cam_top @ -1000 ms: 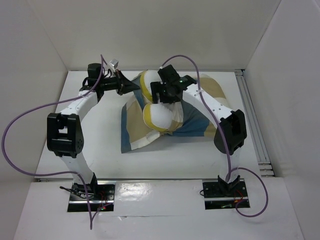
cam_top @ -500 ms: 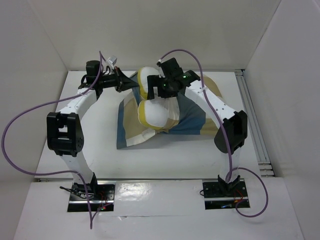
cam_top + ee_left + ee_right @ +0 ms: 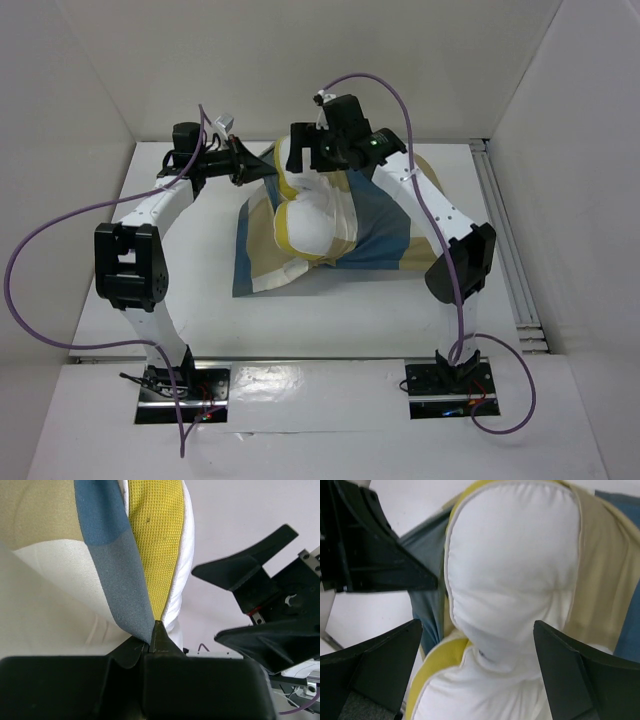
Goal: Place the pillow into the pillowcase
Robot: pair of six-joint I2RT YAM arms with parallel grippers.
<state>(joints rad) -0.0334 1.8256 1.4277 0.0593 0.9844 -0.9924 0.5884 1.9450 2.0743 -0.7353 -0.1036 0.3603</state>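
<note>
Toward the far edge of the white table, about midway along it, one pillow sits bunched into two rounded white lobes with a yellow band along its edge. It rests on one pillowcase of blue, tan and cream blocks. The pillowcase spreads out from it toward the right edge and the near-left, and its cloth wraps up around the pillow's sides. How much of the pillow is inside the cover cannot be told. Two arms reach in, one from each near corner, and each trails one purple cable. The left gripper is at the pillow's far-left side with its fingers pressed together. In the left wrist view they pinch a blue fold of the pillowcase, which lies right against the pillow's yellow mesh band. The right gripper hangs over the pillow's far lobe with its fingers spread wide. In the right wrist view one finger stands on each side of the white lobe, and neither clearly touches it. A small green light glows on the right wrist. One small silvery piece sits by the left wrist and is too small to make out.
</note>
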